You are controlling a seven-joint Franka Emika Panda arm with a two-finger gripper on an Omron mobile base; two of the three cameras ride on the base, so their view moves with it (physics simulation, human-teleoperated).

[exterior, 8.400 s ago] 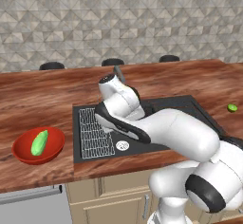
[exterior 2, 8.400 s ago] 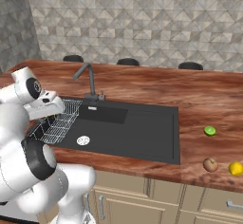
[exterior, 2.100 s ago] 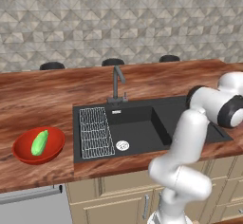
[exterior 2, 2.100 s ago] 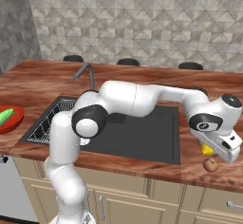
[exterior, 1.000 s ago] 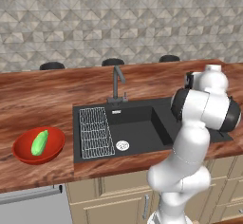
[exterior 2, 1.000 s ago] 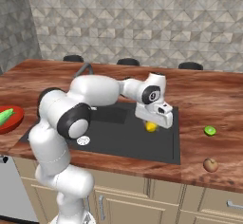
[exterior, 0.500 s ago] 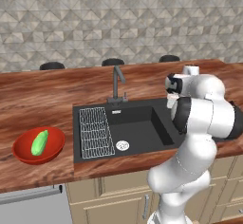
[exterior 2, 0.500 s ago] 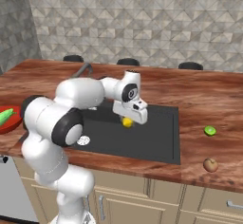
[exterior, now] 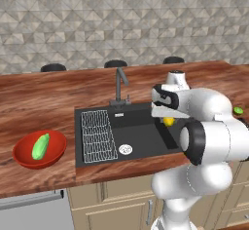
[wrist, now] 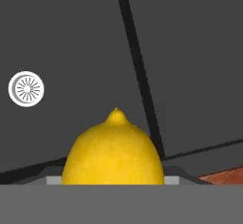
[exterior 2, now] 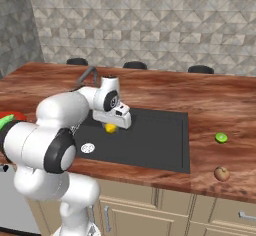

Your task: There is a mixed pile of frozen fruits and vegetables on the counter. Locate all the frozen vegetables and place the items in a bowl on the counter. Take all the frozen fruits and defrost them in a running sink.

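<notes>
My gripper (exterior 2: 113,122) hangs low over the black sink (exterior 2: 155,142), shut on the small yellow lemon. In the hand view that yellow piece (wrist: 114,152) sits between the fingers above the basin floor. At the left of the counter (exterior: 44,97), the red bowl (exterior: 53,152) holds the light green cucumber-like piece (exterior: 40,146). On the counter right of the sink lie the green lime-like ball (exterior 2: 221,138) (exterior: 238,110) and the reddish-brown round fruit (exterior 2: 221,173).
The dark faucet (exterior: 119,84) stands behind the basin. A wire rack (exterior: 97,135) covers the sink's left part, beside the round silver drain (exterior: 125,149) (wrist: 26,88). Several dark stools (exterior 2: 135,65) line the far edge of the counter.
The arm has swung left across the sink, carrying the yellow piece from the counter right of the sink to over the basin. The bowl and the other fruits have not moved.
</notes>
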